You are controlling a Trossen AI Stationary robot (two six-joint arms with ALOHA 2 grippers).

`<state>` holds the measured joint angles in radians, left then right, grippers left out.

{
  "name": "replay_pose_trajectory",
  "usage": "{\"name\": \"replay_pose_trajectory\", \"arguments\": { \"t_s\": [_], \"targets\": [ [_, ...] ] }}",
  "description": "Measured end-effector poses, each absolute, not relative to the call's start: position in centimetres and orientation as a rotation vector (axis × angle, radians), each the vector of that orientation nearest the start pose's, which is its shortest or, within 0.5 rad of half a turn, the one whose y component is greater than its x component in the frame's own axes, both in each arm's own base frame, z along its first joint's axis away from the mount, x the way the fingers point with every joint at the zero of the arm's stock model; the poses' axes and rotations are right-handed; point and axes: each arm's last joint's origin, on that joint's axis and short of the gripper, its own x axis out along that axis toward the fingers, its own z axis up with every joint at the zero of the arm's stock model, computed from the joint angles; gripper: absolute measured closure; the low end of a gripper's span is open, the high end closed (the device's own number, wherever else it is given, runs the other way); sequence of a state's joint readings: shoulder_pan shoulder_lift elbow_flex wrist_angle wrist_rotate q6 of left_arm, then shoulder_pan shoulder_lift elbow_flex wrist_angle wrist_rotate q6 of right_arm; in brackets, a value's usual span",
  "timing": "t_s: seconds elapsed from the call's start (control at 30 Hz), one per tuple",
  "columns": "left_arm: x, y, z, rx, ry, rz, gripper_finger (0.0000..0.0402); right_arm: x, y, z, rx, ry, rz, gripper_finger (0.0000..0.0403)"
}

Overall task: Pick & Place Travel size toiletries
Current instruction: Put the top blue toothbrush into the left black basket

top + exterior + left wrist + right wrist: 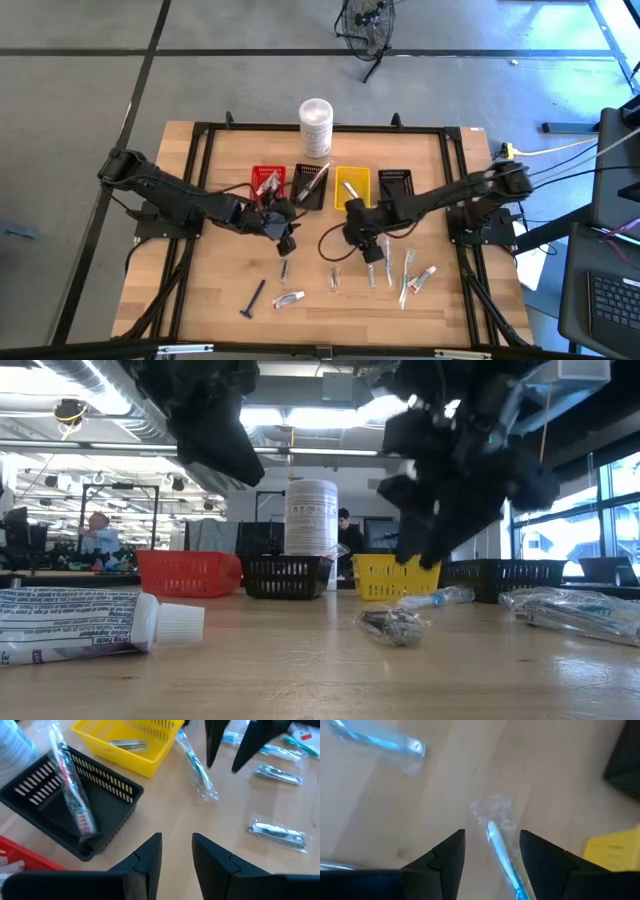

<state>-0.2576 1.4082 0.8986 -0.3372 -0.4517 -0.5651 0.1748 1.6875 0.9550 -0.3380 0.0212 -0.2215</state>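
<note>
Nearest lies a white plastic toothpaste tube [95, 622] on the wooden table [200, 290]. Right gripper [492, 851], fingers spread, straddles a wrapped blue-handled toothbrush [501, 852]; left gripper [176, 856], fingers parted, hovers empty beside the black slatted basket [60, 815].

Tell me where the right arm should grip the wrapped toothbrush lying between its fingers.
Probably mid-handle, coming straight down. The wrapped toothbrush lies flat on the table, running lengthwise through the open gap of the right gripper, so the fingers already stand across its narrow width. The loose crinkled wrapper at its end offers a poorer hold.
</note>
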Motion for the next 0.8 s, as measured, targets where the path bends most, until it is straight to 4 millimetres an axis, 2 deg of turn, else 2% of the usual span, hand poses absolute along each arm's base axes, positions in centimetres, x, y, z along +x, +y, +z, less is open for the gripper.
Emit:
{"name": "replay_pose_trajectory", "arguments": {
  "t_s": [0.2,0.47,0.6,0.8],
  "targets": [
    [27.7,-5.2,22.6,-0.247,0.721,0.415,0.0300,32.5,4.5,14.6,-0.317,1.133,0.255,0.0213],
    [27.8,-4.3,22.5,-0.229,0.745,0.422,0.0300,32.4,3.8,13.9,-0.305,1.200,0.244,0.0219],
    [27.7,-3.8,22.3,-0.223,0.774,0.438,0.0300,32.4,3.8,13.9,-0.292,1.201,0.254,0.0251],
    [27.5,-3.4,22.1,-0.205,0.807,0.450,0.0300,32.4,3.9,13.9,-0.268,1.200,0.261,0.0327]
  ]
}}
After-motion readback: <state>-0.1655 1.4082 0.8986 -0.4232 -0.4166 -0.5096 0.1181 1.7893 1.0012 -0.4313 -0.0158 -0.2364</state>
